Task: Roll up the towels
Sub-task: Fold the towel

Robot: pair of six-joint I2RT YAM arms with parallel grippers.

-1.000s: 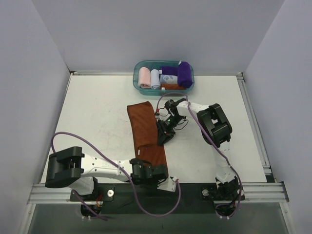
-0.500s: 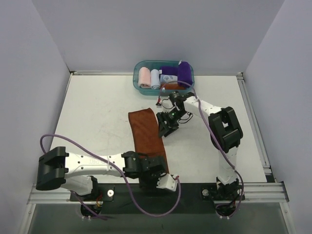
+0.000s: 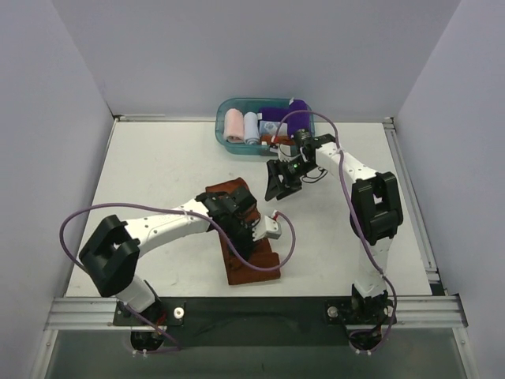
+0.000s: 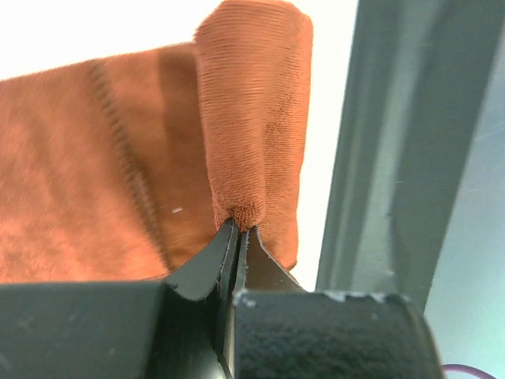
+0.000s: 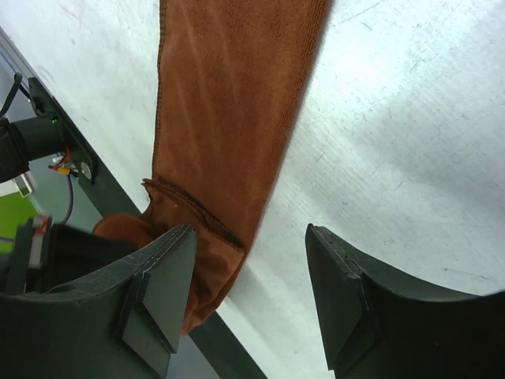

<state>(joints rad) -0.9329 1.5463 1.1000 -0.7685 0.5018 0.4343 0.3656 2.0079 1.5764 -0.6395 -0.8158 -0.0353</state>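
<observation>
Table (image 3: 158,174), brown towel (image 3: 256,266) at near edge

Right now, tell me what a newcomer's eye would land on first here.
The rust towel lies across mid-table, a fold of it pinched in the shut left hand. The right hand hangs open and empty just beyond it, and a teal bin of rolled cloths sits at the far edge.

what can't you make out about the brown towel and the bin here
- Top view: the left arm covers the rust-brown towel in the middle, hiding how far it is rolled.
- Left wrist view: the towel runs off the left edge; the shut left hand hides the pinched hem.
- Top view: the purple towel in the bin is too small to judge.
</observation>
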